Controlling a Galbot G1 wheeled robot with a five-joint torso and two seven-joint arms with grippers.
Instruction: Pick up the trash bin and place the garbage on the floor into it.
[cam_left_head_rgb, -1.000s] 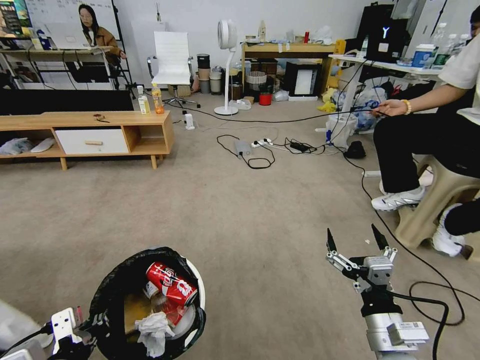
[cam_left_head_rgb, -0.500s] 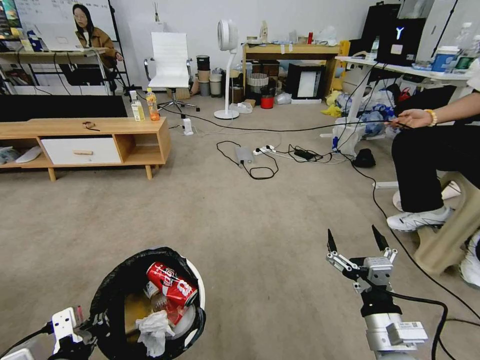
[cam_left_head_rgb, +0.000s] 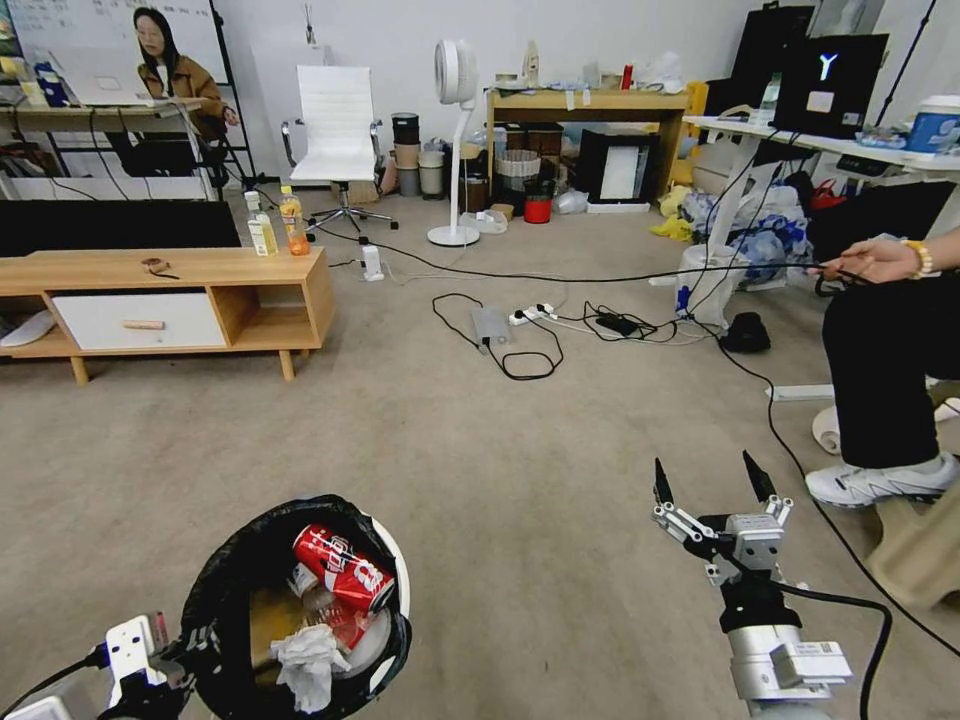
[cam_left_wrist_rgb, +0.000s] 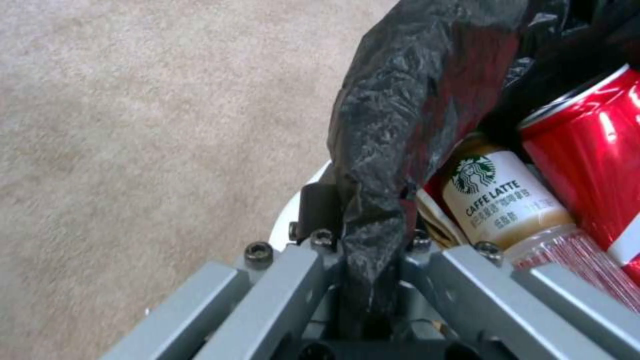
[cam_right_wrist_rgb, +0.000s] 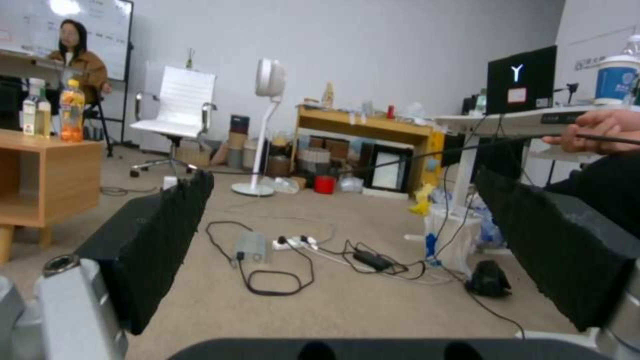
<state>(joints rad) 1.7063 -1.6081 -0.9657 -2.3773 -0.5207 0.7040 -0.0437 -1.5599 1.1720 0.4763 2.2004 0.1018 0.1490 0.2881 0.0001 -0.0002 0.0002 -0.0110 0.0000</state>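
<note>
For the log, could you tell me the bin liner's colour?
Black bin liner, clearest in the left wrist view.

The right gripper (cam_right_wrist_rgb: 340, 235) is open, with its two black pads (cam_right_wrist_rgb: 157, 235) wide apart. Between them lies the floor (cam_right_wrist_rgb: 360, 305), a beige carpet. A grey box (cam_right_wrist_rgb: 252, 246) with a looping black cord (cam_right_wrist_rgb: 270, 280) lies on it. Behind the box stands a white fan (cam_right_wrist_rgb: 263, 125). A white chair (cam_right_wrist_rgb: 177, 107) is left of the fan. A small red bucket (cam_right_wrist_rgb: 325, 184) sits right of the fan's foot.
</note>
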